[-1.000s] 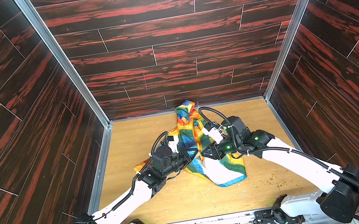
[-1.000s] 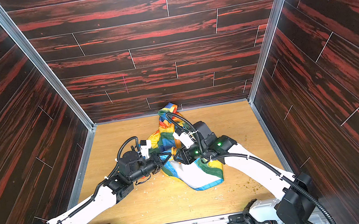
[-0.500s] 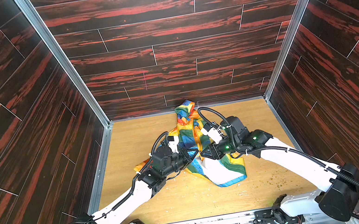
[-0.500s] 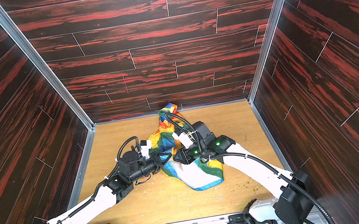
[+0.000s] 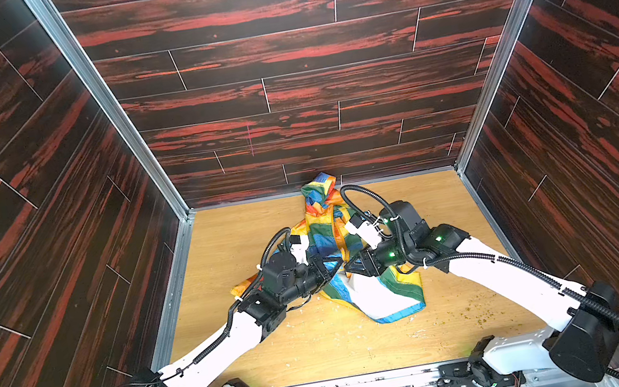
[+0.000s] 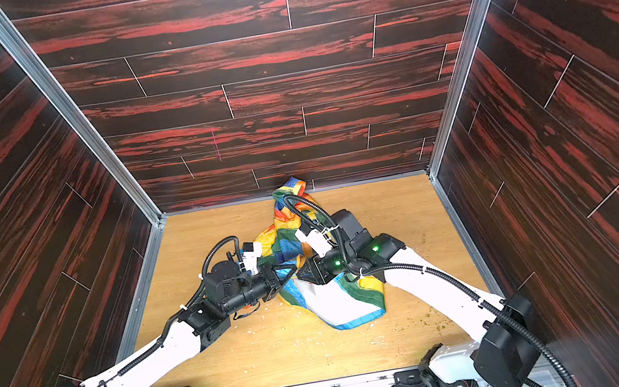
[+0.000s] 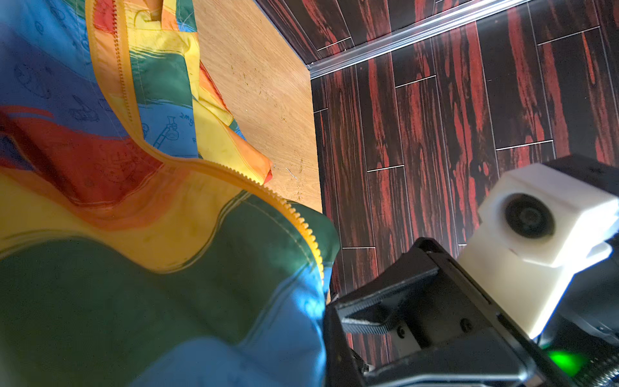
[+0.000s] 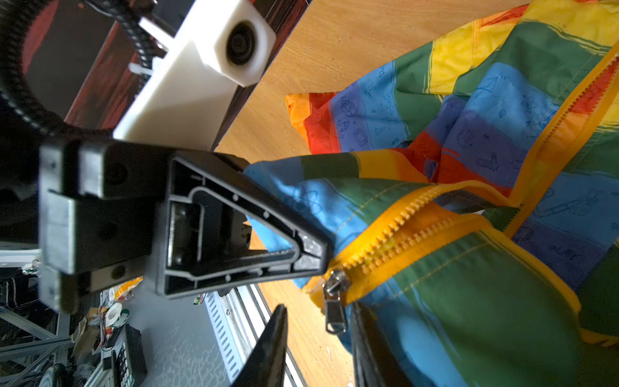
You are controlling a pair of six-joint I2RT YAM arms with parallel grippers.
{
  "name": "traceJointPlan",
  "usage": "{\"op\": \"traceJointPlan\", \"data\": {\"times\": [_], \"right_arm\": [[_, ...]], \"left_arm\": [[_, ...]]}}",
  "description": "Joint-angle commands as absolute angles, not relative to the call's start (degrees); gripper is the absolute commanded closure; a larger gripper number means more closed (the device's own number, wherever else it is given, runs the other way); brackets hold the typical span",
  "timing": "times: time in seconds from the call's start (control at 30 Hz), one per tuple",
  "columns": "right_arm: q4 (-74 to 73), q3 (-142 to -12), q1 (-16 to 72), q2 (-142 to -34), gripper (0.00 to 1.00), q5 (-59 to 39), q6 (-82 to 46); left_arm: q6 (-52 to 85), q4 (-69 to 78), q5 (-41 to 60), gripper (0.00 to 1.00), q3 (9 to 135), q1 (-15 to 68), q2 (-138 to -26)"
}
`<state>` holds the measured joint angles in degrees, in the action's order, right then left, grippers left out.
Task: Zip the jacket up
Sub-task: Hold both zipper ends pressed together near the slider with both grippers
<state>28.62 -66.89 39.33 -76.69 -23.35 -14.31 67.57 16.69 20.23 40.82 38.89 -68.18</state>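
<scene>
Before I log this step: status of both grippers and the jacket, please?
Left gripper shut on the jacket beside the slider. Right gripper open, fingers astride the zipper pull. Teeth parted above. Nothing blocking.

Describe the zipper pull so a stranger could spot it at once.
On the wooden tabletop lies a rainbow-striped jacket, bunched up. Follow its yellow zipper along to its closed end, at the corner pinched by the left end effector. There the zipper pull hangs: a small silver metal tab, the only grey metal against the bright fabric.
</scene>
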Motion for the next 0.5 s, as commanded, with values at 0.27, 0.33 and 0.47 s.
{"op": "traceJointPlan", "data": {"times": [0.27,0.33,0.47], "right_arm": [[28.6,-65.1,39.8,-78.0,0.67,-24.4,-12.3],[28.6,-65.0,39.8,-78.0,0.67,-24.3,-12.2],[28.3,-64.6,39.7,-77.6,0.66,-24.1,-12.3]], "left_arm": [[68.0,17.9,20.8,1.00,40.7,38.6,-67.6],[68.0,17.9,20.9,1.00,40.7,38.6,-67.7],[68.1,17.8,21.3,1.00,41.0,38.6,-67.9]]}}
